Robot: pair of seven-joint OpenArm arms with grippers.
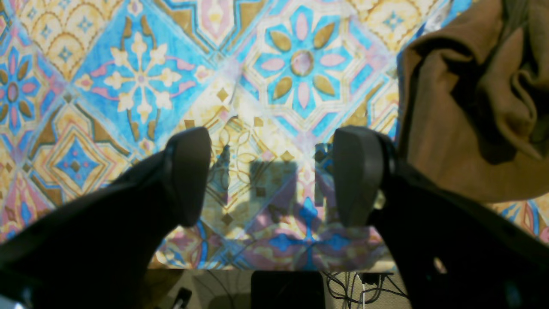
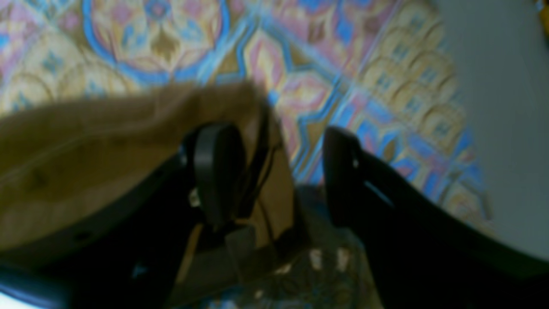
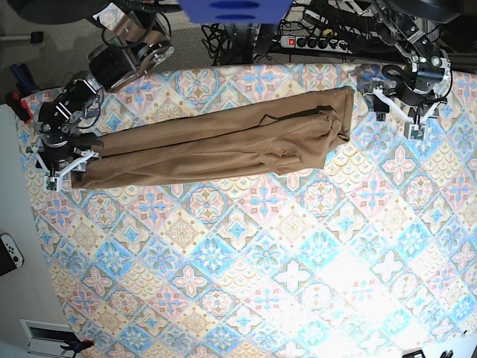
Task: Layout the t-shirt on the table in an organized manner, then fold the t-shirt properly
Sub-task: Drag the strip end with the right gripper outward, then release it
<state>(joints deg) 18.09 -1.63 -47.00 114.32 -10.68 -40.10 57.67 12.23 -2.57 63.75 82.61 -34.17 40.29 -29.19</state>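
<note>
- Looking through the left wrist view, the left gripper (image 1: 272, 176) has its jaws spread wide with only the patterned table (image 1: 141, 81) between them; it holds nothing. The t-shirt (image 1: 467, 107) fills the upper right of the frame as a bunched, creased end, just beside the right-hand finger and apart from the gap between the fingers.
- Turning to the right wrist view, which is blurred, the right gripper (image 2: 274, 171) has its jaws clearly parted. The shirt's tan cloth covers the left half of the frame, and an edge of it reaches in between the fingers against the left one. The jaws are not pinched together, so I judge the cloth is not clamped; whether it is touching a pad I cannot tell.
- Taking the base view last, the shirt lies in the upper half of the frame as a long, narrow, rumpled band. Its long axis runs from left to right, rising slightly toward the upper right. One end sits at the right gripper at the left edge, the other near the left gripper at the upper right.
- Judging progress: the shirt is stretched lengthwise but not spread flat, so the layout is partly done and the folding looks unstarted.
</note>
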